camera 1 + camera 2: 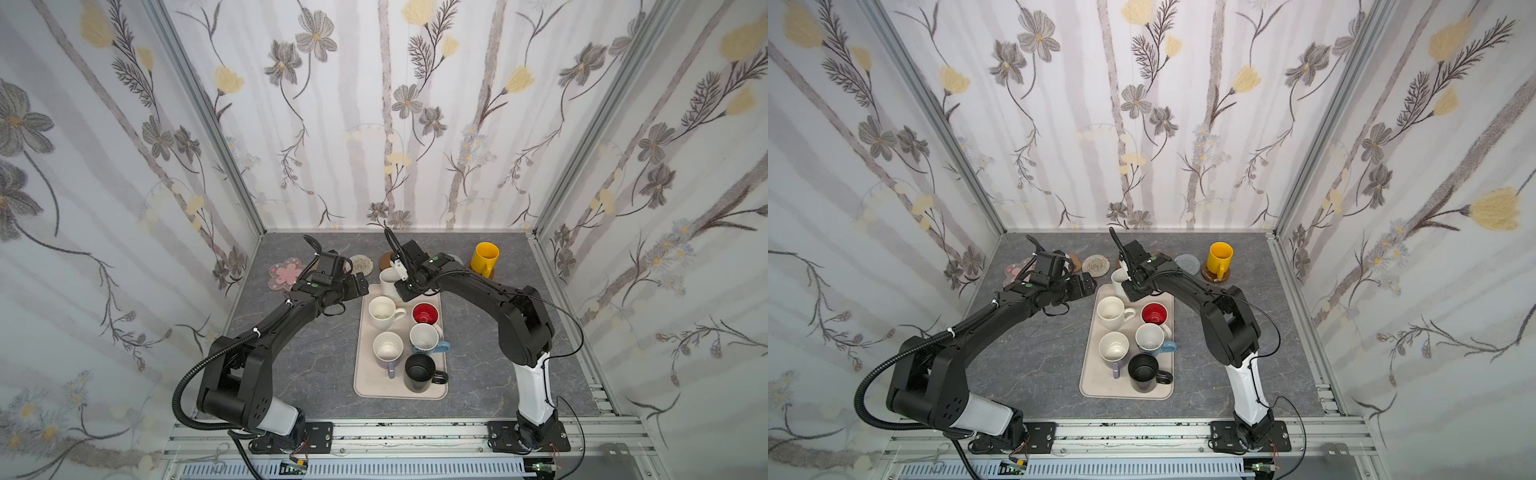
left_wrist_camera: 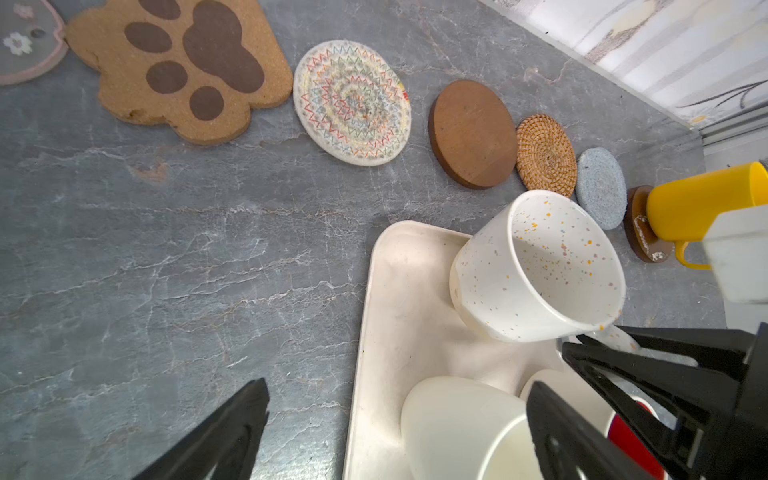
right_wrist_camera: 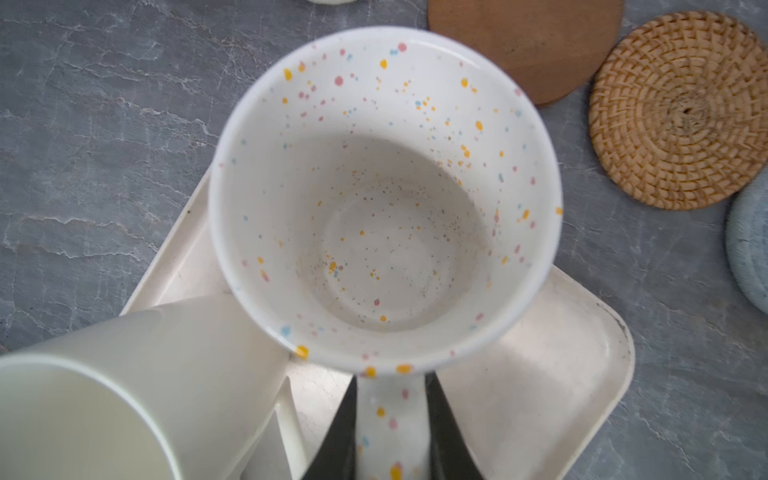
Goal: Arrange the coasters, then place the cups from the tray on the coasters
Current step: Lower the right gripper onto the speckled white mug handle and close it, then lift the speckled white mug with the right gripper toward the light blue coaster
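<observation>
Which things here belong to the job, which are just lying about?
Job: tray, speckled mug in right gripper, five more mugs on tray, yellow mug, coasters.
Lying about: forceps-like tool on front rail, circuit board.

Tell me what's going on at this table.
The right gripper is shut on the handle of the speckled white mug at the far end of the tray. The left gripper hangs open beside it, holding nothing. The yellow mug already stands on the amber coaster; the other six coasters lie bare in a row, and five more mugs wait on the tray.
</observation>
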You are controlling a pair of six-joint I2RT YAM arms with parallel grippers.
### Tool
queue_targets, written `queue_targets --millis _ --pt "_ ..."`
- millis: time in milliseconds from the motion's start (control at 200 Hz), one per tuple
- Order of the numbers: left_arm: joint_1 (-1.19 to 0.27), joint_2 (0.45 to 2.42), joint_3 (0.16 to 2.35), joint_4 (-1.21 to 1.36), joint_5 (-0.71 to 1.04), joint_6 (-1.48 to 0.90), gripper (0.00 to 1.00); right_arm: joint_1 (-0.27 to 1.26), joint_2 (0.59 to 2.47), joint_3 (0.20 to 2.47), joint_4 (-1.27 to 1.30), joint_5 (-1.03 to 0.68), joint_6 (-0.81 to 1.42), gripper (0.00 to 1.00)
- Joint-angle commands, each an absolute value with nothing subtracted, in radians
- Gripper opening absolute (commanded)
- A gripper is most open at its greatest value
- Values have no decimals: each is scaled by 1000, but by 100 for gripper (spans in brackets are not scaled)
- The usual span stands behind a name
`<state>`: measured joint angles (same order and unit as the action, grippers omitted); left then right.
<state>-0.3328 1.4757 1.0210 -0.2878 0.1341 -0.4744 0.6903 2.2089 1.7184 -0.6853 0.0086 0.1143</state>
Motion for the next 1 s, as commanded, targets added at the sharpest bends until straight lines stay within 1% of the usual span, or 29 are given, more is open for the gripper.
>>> queue_targets --millis 0,220,555,744,954,994 --pt "-340 1449 1021 -276 109 -464 100 689 2167 1707 -652 53 127 5" --pt "-366 1409 1045 -277 91 -464 100 687 2119 1698 -648 83 139 0" --pt "-390 1403 1093 -280 72 -466 100 667 2073 1700 -641 110 144 0" --pt "-417 1449 1177 -288 51 -463 100 624 2054 1700 -634 114 144 0" --pt "-443 1548 1287 -300 40 -464 100 544 2030 1703 -608 96 144 0" --pt "-446 1568 1335 -303 40 -465 100 528 2029 1703 -603 92 143 0"
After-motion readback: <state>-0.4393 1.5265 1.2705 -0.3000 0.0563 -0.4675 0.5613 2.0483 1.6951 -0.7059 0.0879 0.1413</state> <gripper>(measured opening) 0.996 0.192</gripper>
